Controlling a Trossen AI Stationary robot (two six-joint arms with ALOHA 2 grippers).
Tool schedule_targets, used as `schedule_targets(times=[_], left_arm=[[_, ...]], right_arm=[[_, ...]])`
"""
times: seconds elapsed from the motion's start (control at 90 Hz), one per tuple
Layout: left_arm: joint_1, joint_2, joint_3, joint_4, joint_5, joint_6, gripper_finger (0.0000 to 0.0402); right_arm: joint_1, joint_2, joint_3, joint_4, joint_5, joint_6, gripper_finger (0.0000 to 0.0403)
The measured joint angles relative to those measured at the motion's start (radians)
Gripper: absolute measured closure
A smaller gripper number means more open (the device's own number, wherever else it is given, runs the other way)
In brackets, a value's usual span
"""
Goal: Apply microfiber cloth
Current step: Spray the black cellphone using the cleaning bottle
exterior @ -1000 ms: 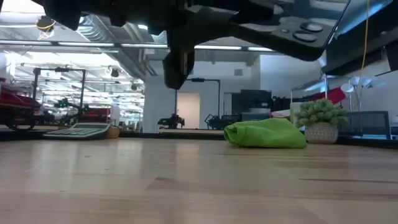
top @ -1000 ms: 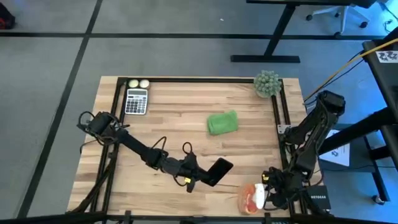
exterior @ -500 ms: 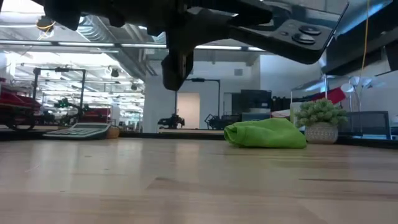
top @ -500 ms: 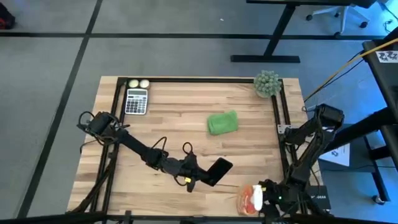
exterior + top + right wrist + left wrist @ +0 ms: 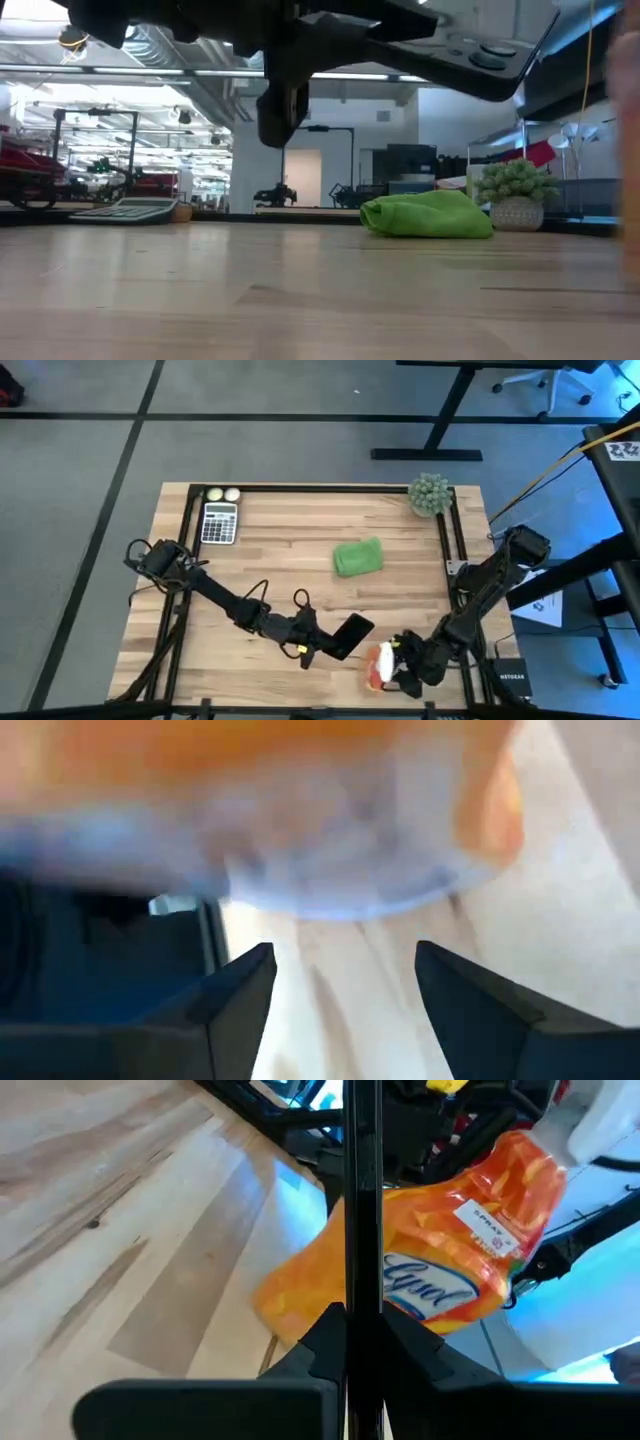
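Two tools over the worktop [image 5: 280, 575], neither at the cloth [image 5: 357, 556].

**Position**
- Cloth bunched on the worktop, right of centre on the far half, well apart from both tools and near the plant [image 5: 429, 493]. Untouched.
- Left tool [image 5: 322, 648] near the front edge, pinching a black phone [image 5: 352, 632] clear of the surface. Seen edge-on between the fingers in the left wrist view.
- Right tool [image 5: 412, 663] at the front right, up against an orange spray bottle [image 5: 378, 666]. Cannot tell its grip.

**Judgement**
- Cloth step not yet begun. Likely calls for the bottle to be set aside before the right arm reaches for the cloth.

**Risks**
- Bottle just beside the held phone: possible knock if either arm swings, with the phone twisting in its pinch.
- Bottle close to the front edge: possible topple or roll off the worktop if released carelessly.
- Cloth soft and bunched: possibly only a fold lifted by a shallow grab, or the cloth dragged toward the plant.

**Not made out**
- Right wrist view smeared, showing only orange and white close ahead. Contact with the bottle unconfirmed.
- Phone screen side not determinable.
- Low view: pale streak at the right edge, unidentified. Cloth's underside and folds hidden.
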Motion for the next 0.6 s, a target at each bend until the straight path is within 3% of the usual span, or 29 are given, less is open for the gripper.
schedule_targets(times=[0.167,0.333,0.6], left_arm=[[0.000,-0.015,-0.001,-0.085,-0.028,-0.015,0.0384],[-0.012,-0.095,-0.014,-0.256,-0.123,-0.019,0.0384],[-0.064,-0.230,-0.014,-0.470,-0.291,-0.024,0.0384]], right_arm=[[-0.085,0.000,0.000,0.010,0.070,-0.104,0.0175],[-0.159,0.000,-0.001,0.036,0.099,-0.224,0.0175],[-0.165,-0.098,-0.001,-0.027,0.119,-0.381,0.0175]])
